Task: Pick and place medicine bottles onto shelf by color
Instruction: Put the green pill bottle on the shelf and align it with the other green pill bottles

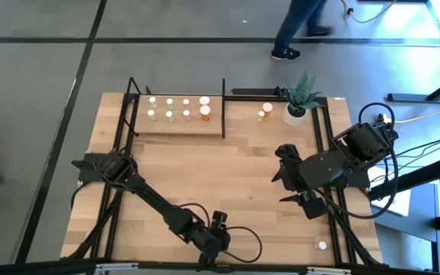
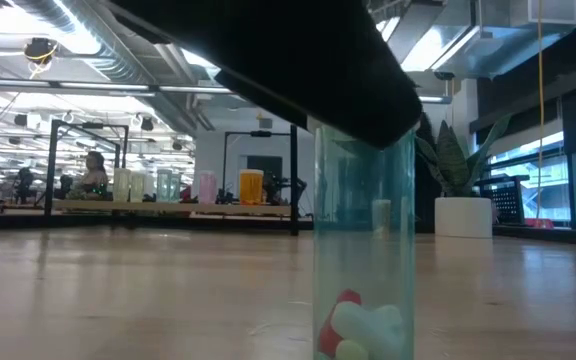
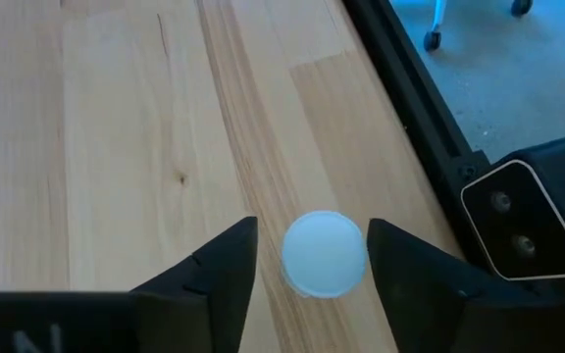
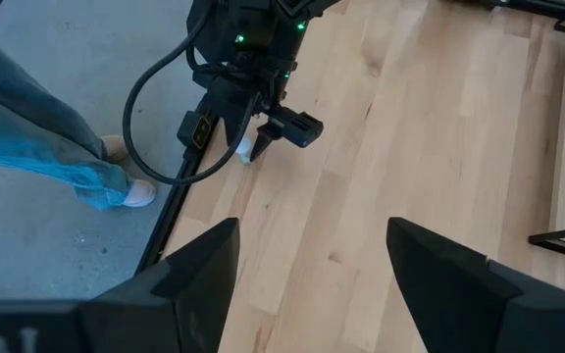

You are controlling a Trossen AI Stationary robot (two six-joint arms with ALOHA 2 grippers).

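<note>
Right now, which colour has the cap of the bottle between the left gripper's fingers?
White; the cap shows best in the left wrist view.

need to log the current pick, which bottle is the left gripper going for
The bottle at the table's near edge, seen from above as a white cap between the left gripper's fingers. The other bottles stand far off: most on the shelf, two near the plant, one at the near right corner.

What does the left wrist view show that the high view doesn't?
Only the left wrist view: the left gripper open, its fingers either side of a white bottle cap, with gaps showing. Only the high view: the shelf with bottles on it, the plant pot, the right gripper, and a bottle near the table's front right. Both: the wooden table.
</note>
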